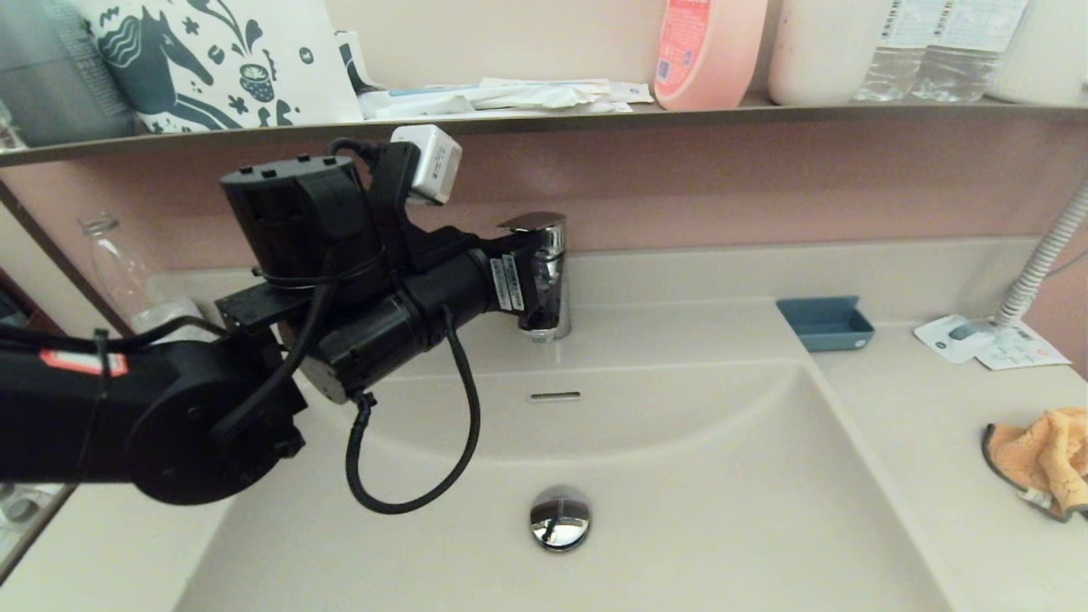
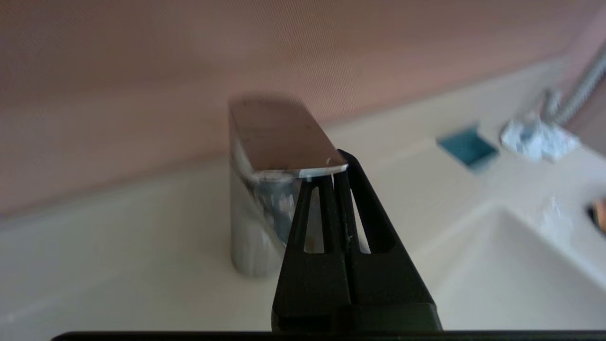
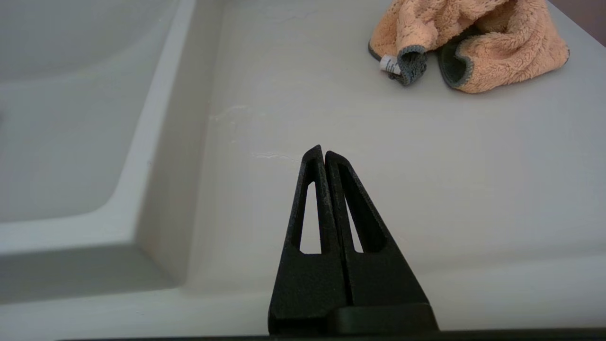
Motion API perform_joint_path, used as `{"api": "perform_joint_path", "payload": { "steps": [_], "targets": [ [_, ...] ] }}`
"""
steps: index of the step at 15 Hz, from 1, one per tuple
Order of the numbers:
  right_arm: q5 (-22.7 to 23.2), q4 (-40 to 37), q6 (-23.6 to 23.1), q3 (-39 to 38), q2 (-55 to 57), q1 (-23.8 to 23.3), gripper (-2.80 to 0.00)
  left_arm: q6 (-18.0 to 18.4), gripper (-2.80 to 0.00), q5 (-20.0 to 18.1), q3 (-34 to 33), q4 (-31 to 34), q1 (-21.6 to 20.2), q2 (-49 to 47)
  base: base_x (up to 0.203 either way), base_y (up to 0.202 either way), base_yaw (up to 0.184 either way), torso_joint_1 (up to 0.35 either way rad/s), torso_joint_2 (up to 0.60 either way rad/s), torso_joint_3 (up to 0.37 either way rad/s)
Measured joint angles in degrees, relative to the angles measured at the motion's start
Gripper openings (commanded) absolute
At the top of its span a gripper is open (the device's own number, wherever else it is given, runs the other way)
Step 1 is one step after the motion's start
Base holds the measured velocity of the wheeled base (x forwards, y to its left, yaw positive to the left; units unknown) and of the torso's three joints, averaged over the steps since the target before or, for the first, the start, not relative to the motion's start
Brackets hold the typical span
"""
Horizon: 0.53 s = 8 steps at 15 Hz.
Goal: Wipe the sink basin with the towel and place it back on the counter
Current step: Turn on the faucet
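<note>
Clearly the towel (image 1: pixel 1044 455) is the thing to think about: a small fluffy orange cloth with dark grey edging, lying crumpled on the counter (image 1: pixel 918 442) near its right edge, well apart from the sink basin (image 1: pixel 680 476). It looks light, soft and limp, so it should give under the fingers and hang down once lifted; nothing about it seems fragile or slippery, though the pile could snag or bunch. In the right wrist view the towel (image 3: pixel 473 42) shows raised folds, with a grey hem and a small white tag (image 3: pixel 389 64) turned toward the basin side. A pinch on one of those upstanding folds, rather than on a flat corner pressed to the counter, would likely catch enough cloth to wipe with. The right gripper (image 3: pixel 324 152) hovers over bare counter between the basin rim and the towel, its fingers pressed together and holding nothing; it would have to spread before it could take the cloth. The left gripper (image 2: pixel 342 158) is up at the back edge of the basin, fingers likewise closed, the tips just against the edge of the chrome faucet's (image 1: pixel 544 272) flat lever. The basin looks dry and bare apart from its drain plug (image 1: pixel 559 517).
</note>
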<state>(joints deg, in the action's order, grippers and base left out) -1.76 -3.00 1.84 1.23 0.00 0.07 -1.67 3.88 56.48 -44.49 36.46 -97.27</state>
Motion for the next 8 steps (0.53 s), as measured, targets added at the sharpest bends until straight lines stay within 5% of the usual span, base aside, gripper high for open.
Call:
{"api": "perform_joint_path", "payload": {
  "steps": [8],
  "targets": [
    [0.0, 0.0, 0.0, 0.0, 0.0, 0.0, -2.80, -0.2, -2.80, 0.8, 2.8, -0.2, 1.2, -1.1, 0.000, 0.000, 0.000, 0.000, 0.00, 0.000]
  ]
}}
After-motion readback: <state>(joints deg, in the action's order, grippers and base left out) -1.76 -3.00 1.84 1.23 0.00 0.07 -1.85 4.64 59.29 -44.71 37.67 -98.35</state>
